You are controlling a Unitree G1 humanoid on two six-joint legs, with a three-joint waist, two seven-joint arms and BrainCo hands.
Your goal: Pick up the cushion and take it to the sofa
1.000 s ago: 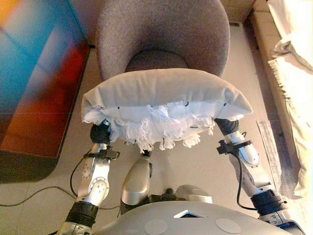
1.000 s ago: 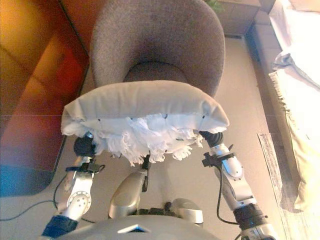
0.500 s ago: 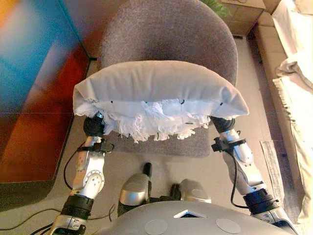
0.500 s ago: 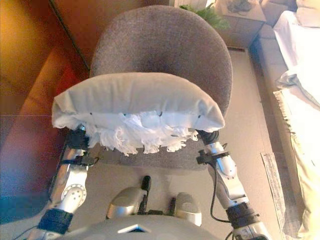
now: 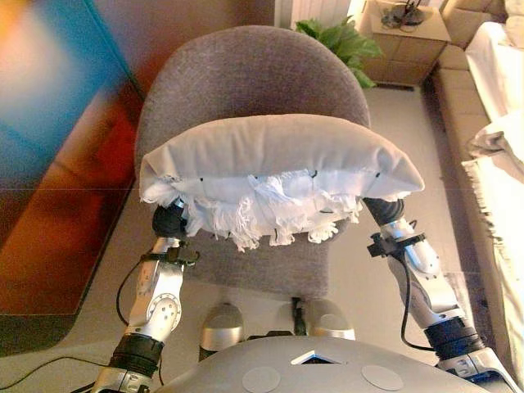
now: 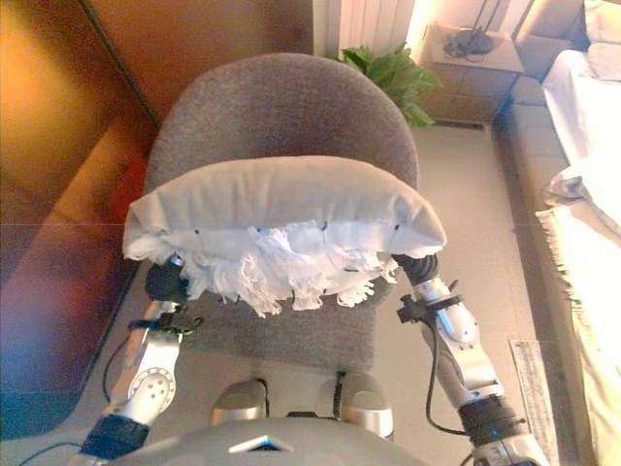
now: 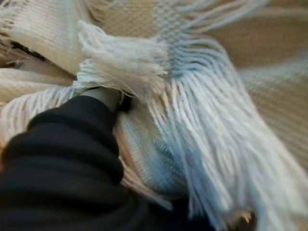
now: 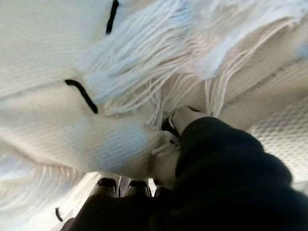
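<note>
A white cushion (image 5: 278, 151) with a fringed edge and small black stitches is held up in front of me, above the seat of a grey armchair (image 5: 246, 65). My left hand (image 5: 168, 219) is under its left end and my right hand (image 5: 383, 211) under its right end; only their dark covers show below the fringe. The left wrist view shows my left hand's cover (image 7: 72, 144) pressed into the fringe (image 7: 192, 130). The right wrist view shows my right hand's cover (image 8: 226, 168) against the cushion's underside (image 8: 48, 120). A beige bed (image 5: 499, 147) with a white throw lies along the right edge.
A green plant (image 5: 340, 37) and a small wooden side table (image 5: 405, 37) stand behind the armchair at the back right. A large dark reddish panel (image 5: 57, 164) fills the left side. Pale floor (image 5: 393, 123) runs between the armchair and the bed.
The whole picture has shifted, so the camera moved: more of the armchair, the plant and the side table now show. The cushion stays held up between both hands.
</note>
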